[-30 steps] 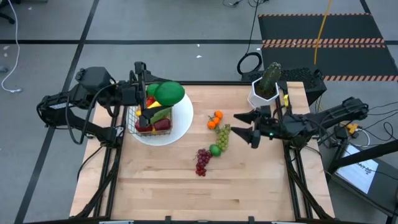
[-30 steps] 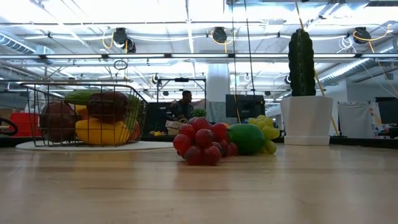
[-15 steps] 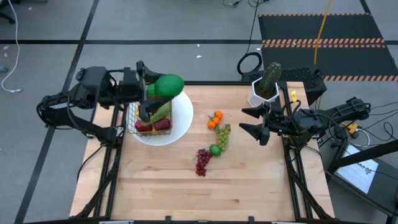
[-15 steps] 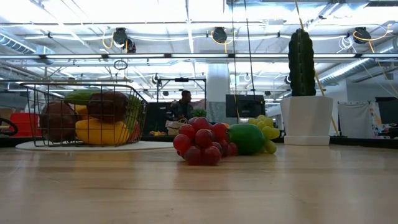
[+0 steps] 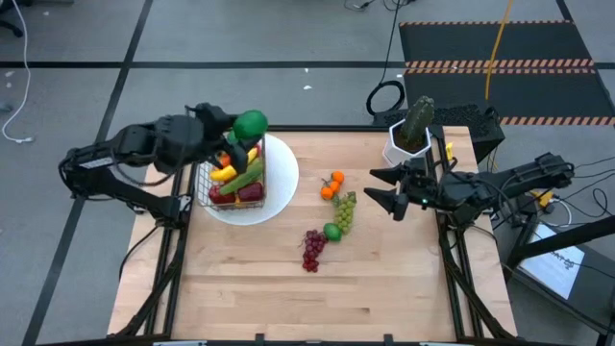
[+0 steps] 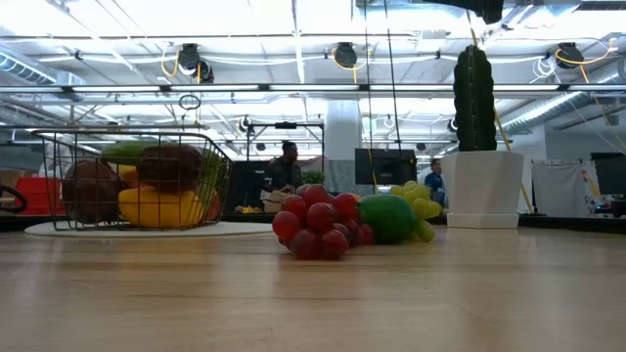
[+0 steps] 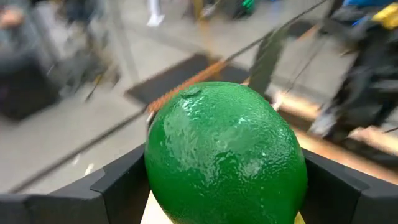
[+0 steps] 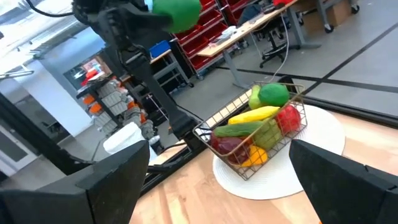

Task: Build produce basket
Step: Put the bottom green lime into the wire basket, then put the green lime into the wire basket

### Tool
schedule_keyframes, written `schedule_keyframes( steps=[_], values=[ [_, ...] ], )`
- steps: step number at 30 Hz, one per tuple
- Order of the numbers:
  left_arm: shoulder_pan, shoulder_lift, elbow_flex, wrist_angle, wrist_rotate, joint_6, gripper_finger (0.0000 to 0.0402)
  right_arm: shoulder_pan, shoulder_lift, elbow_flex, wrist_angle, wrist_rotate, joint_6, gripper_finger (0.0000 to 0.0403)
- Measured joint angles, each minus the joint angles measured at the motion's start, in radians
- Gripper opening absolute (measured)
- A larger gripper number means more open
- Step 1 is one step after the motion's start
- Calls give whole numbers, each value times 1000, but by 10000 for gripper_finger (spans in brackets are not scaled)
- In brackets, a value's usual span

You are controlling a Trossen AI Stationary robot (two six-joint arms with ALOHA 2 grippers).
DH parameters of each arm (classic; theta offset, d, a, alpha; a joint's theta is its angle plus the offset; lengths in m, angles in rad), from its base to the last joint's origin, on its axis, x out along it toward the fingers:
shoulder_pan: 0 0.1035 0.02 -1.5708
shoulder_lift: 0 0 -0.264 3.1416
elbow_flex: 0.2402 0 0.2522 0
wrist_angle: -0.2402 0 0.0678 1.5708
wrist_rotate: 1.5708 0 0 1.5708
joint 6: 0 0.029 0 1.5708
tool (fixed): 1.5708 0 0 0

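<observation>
The left pincer, at the upper left of the high view, grips a big green lime between its fingers, held above the far edge of the basket; the left wrist view shows the fruit filling the gap between both fingers. Below it the wire basket sits on a white plate and already holds a good part of the produce: a yellow banana, something long and green, red apples and a green pear. The right pincer hovers at centre right with its fingers spread wide and nothing in them, just beside the cactus pot. Still loose on the counter in the middle of the frame are small oranges, green grapes, a small lime and red grapes. By my reckoning the job is past halfway, with the held lime and those four loose items left to load
</observation>
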Motion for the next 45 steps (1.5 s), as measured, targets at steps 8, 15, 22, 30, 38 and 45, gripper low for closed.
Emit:
schedule_keyframes(
  steps=[8,15,22,30,38,45],
  values=[
    [148,44,0,-449,81,-280,324,-35,0,-12,1,59,72,380],
    [264,117,-7,-741,150,-373,324,-71,1,-12,3,148,139,380],
    [362,133,-165,-704,297,-433,324,-103,1,-12,24,157,185,380],
    [437,132,-377,-672,337,-447,324,-103,6,-12,79,155,185,380],
    [491,131,-465,-622,294,-430,342,-103,51,-12,155,155,184,380],
    [492,127,-448,-579,299,-367,395,-103,130,-12,260,102,240,380]
  ],
)
